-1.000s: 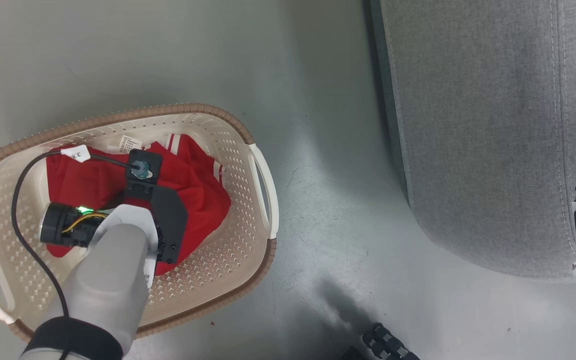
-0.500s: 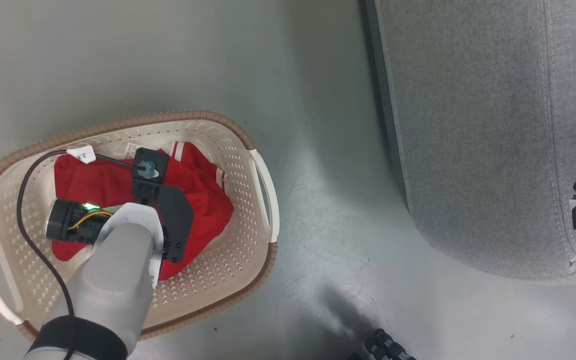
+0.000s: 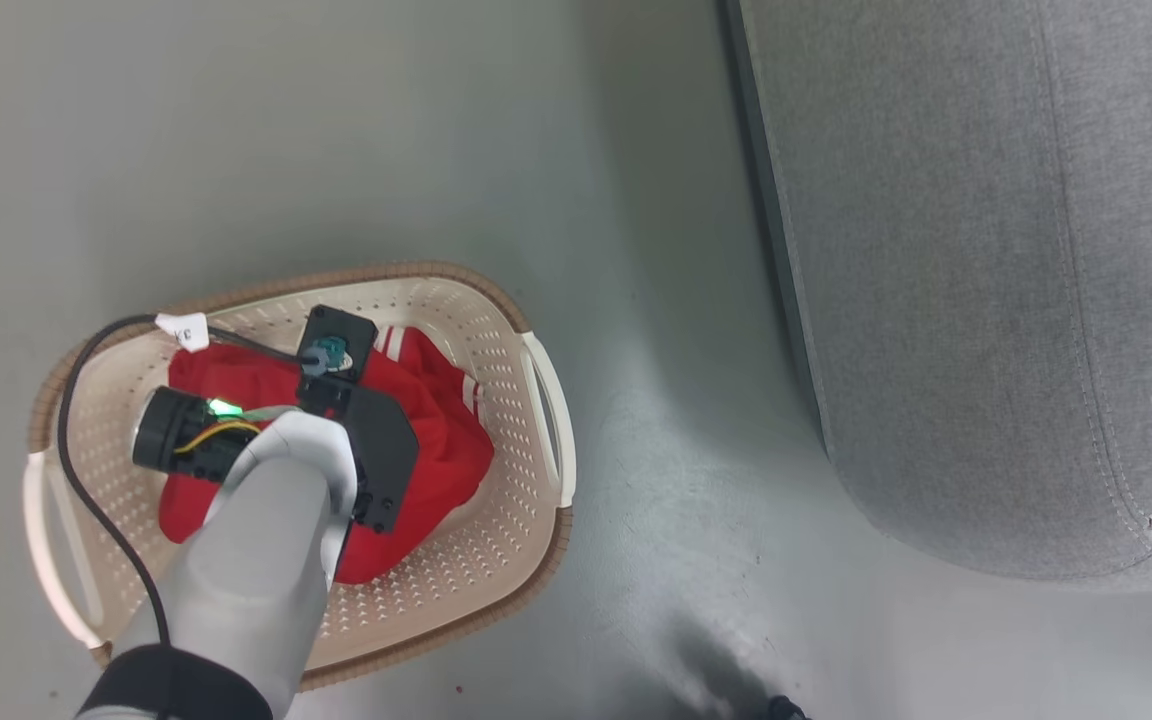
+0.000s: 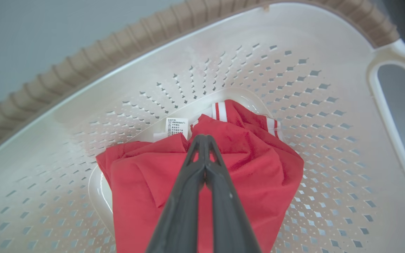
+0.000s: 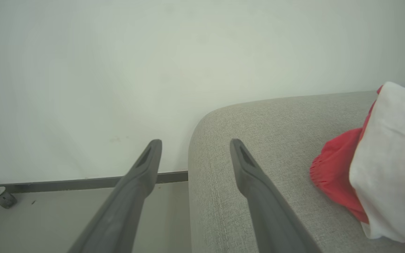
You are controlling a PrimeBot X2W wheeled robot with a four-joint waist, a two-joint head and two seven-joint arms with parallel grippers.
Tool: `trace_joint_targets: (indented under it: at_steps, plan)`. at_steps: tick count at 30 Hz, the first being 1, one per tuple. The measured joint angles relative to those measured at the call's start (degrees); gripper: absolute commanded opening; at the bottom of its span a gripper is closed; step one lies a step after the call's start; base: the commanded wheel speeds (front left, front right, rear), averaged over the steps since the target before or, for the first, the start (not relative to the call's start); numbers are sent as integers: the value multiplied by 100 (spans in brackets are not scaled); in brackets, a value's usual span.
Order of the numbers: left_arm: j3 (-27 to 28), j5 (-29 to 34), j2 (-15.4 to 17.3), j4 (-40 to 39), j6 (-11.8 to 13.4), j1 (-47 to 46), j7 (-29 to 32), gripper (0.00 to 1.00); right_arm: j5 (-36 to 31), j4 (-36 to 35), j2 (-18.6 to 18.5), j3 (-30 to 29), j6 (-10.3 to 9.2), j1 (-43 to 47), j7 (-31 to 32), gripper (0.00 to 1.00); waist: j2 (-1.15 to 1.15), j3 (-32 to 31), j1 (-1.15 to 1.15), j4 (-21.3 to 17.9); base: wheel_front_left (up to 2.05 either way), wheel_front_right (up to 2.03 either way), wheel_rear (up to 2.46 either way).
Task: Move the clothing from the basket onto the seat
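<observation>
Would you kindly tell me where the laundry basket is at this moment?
In the head view, the basket sits on the floor at the lower left, left of the grey seat, holding a red garment.

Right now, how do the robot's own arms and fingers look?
The left forearm is a smooth pale grey shell with a black cuff. At its wrist sit a black block and a black cylinder with a green light; a black cable carries a white tag. The left fingers and right fingers are long, dark grey and tapered.
</observation>
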Motion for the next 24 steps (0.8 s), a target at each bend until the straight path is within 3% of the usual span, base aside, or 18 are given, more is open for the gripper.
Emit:
trace_joint_targets:
  at_steps: [12, 13, 14, 15, 16, 24]
  plan:
    - [-41, -190, -45, -69, -309, 691, -609, 0, -57, 188, -65, -56, 1, 82, 0, 100, 0, -733, 0, 229, 0, 0, 0]
    - [-24, -216, -44, -87, -349, 751, -678, 30, -70, 202, -74, -55, 1, 121, 0, 100, 0, -805, 0, 247, 0, 0, 0]
    - [-9, -229, -45, -105, -350, 803, -743, 30, -87, 230, -85, -54, 0, 174, 0, 100, 0, -877, 0, 266, 0, 0, 0]
    - [10, -265, -48, -136, -353, 851, -811, 94, -103, 256, -100, -55, 0, 231, 1, 100, 0, -954, 0, 285, 0, 0, 0]
    - [14, -311, -48, -165, -369, 895, -882, 100, -103, 272, -112, -53, 0, 291, 1, 100, -1, -1029, 0, 303, 0, 0, 0]
    - [-19, -572, -68, -565, -500, 1303, -1360, 100, -104, 388, -171, -66, 0, 690, 1, 100, -1, -1658, -1, 467, 0, 0, 0]
